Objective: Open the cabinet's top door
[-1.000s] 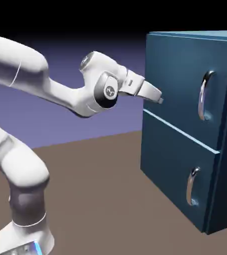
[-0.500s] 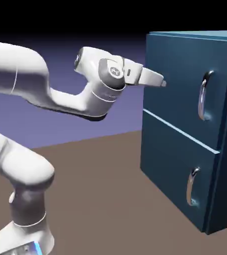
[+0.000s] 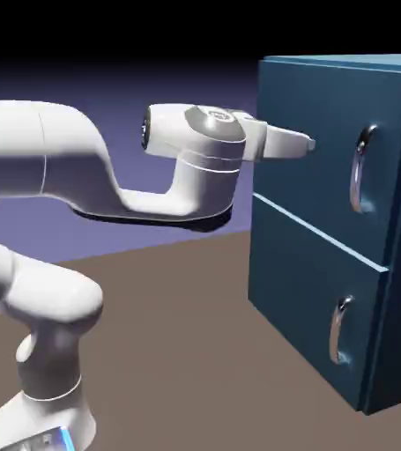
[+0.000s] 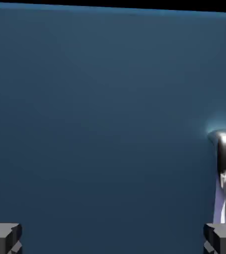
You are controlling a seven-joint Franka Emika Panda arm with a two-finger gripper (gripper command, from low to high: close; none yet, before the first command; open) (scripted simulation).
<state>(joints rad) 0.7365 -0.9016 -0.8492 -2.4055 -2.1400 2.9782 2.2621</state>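
The dark-blue cabinet (image 3: 327, 229) stands at the right of the exterior view. Its top door (image 3: 314, 154) is shut flat and carries a curved silver handle (image 3: 360, 167) near its right side. My gripper (image 3: 305, 145) points level at the door, its tips close to the panel and left of the handle. In the hand view the door's blue face (image 4: 100, 124) fills the picture. Part of the handle (image 4: 225, 163) shows at the right edge, just above the right fingertip (image 4: 221, 237). The left fingertip (image 4: 3, 237) sits far off at the bottom left, so the gripper (image 4: 112, 238) is open and empty.
Below the top door is a shorter lower panel (image 3: 314, 299) with its own silver handle (image 3: 337, 330). The cabinet rests on a brown floor (image 3: 177, 352). My white arm (image 3: 80, 176) spans the left half of the exterior view.
My hand has moved right toward the top door, risen slightly, and levelled out from a downward tilt. Its wrist has rolled. The fingers have stayed wide apart.
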